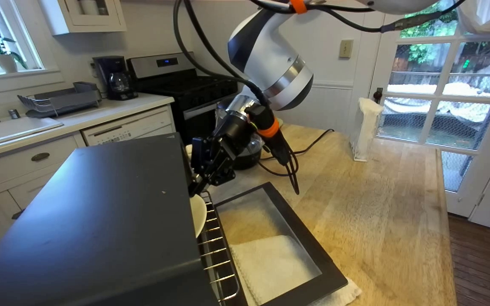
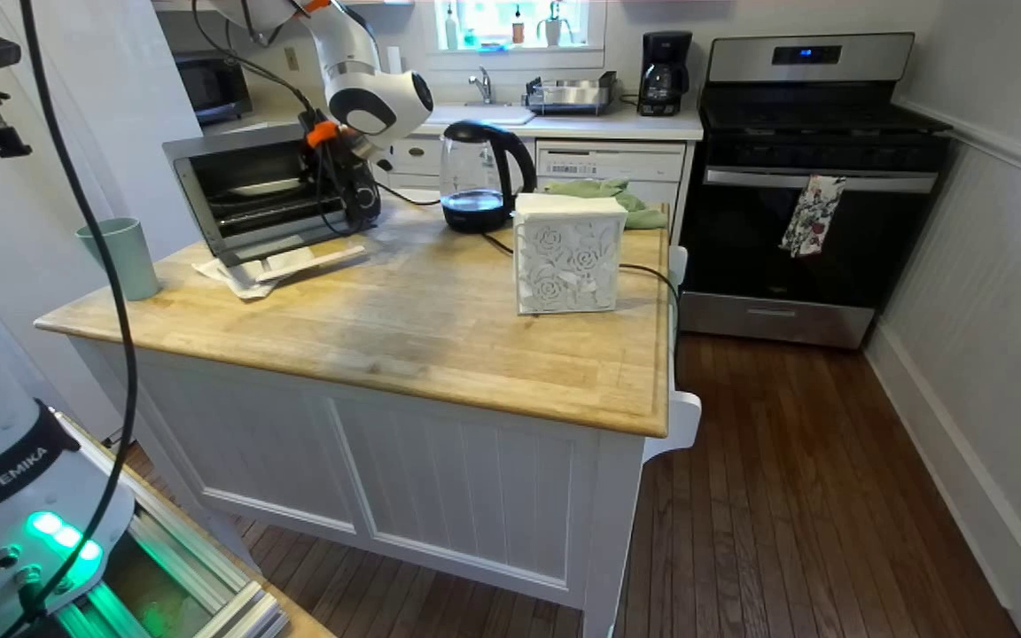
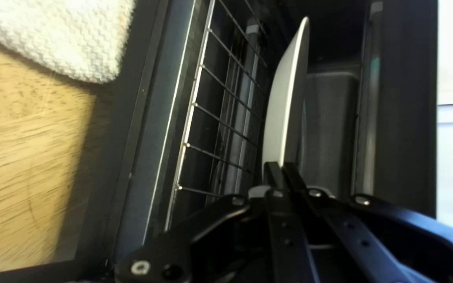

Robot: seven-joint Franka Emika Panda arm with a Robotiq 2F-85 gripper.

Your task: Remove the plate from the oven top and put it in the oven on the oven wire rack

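My black pincer (image 3: pixel 280 168): closed on rim of white round plate (image 3: pixel 279 110), in mouth of boxy black oven (image 2: pixel 197 195), over silvery wire rack (image 3: pixel 194 104) (contact indiscernible). Matte-black oven top (image 1: pixel 121 199) partly hides plate.

Dark floorboards (image 2: pixel 785 470) run alongside a white-paneled island (image 2: pixel 457 470) with a wooden top (image 2: pixel 422 346). A black-and-steel range (image 2: pixel 741 252) stands at the far wall (image 2: pixel 807 16), beside a white dishwasher (image 2: pixel 643 164). Daylight fills a window (image 2: pixel 493 13) above the sink (image 2: pixel 497 116) and a glazed door (image 1: pixel 445 97); beyond the door, greenery (image 1: pixel 430 25) shows, and perhaps a fence (image 1: pixel 485 70), too washed out for certainty.
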